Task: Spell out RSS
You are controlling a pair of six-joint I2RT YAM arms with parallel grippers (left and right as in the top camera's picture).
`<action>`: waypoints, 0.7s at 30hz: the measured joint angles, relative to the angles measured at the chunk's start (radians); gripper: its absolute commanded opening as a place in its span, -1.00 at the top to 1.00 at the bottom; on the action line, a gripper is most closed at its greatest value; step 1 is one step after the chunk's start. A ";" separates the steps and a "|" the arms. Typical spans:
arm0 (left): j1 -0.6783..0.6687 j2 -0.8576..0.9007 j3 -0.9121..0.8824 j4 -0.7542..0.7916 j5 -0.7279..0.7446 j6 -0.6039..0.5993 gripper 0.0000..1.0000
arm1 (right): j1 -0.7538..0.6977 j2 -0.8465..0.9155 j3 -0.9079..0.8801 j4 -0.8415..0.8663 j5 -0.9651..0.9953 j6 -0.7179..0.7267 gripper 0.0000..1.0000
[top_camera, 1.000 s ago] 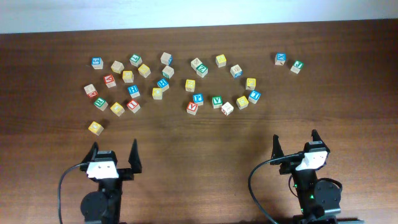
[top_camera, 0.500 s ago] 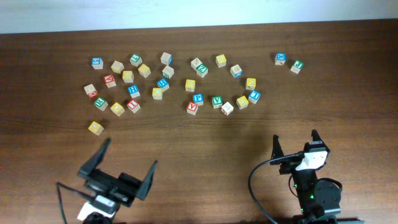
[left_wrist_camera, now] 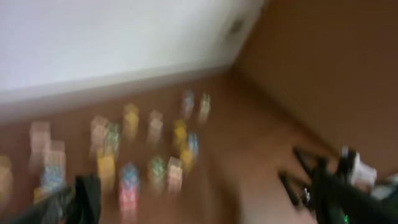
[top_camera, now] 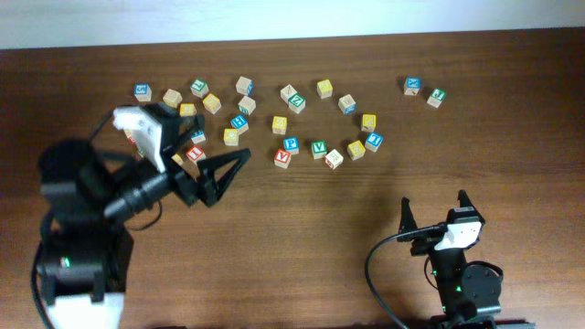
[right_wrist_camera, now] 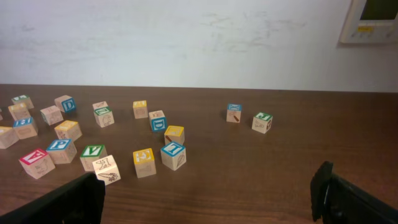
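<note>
The left fingers stand spread apart with nothing between them, held out at the end of a raised arm whose bulk hides the left end of the cube scatter from above. How high they hang over the desk I cannot tell, and their own camera gives only a smear. The right fingers are likewise spread wide and hold nothing, low at the near right of the desk and well apart from every cube. Out beyond them lies a loose scatter of small wooden letter cubes with green, yellow, blue and red tops. The one letter I can read for certain is the white V on the green V cube, at the near side of the scatter. A lone green cube sits off at the far right, just beside a blue cube and apart from the rest. Its white letter could be an R, though it is too small to swear to. The yellow cubes lie mixed through the scatter, one near the V on its right, and I cannot make out which carry an S. On the wall behind hangs a pale box with a yellow label, unreadable.
</note>
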 measured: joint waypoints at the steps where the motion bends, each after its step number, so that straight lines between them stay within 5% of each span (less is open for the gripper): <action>1: -0.001 0.099 0.122 -0.197 -0.103 0.013 -0.98 | 0.000 0.000 0.000 0.000 0.000 0.000 -0.97; 3: 0.000 0.268 0.272 -0.410 -0.298 0.025 -0.98 | 0.000 0.000 0.000 0.000 0.000 -0.001 -0.97; 8: -0.019 0.440 0.296 -0.474 -0.330 0.030 -0.98 | 0.000 0.000 0.000 0.000 0.000 -0.001 -0.97; 11: -0.156 0.561 0.453 -0.675 -0.589 -0.007 -0.98 | 0.000 0.000 0.000 0.000 0.000 0.000 -0.97; 15: -0.206 0.631 0.506 -0.654 -0.784 -0.019 -0.98 | 0.000 0.001 0.000 0.000 0.000 0.000 -0.97; 21: -0.070 0.691 0.506 -0.670 -0.798 -0.069 -0.98 | 0.000 0.001 0.000 0.000 0.000 0.000 -0.97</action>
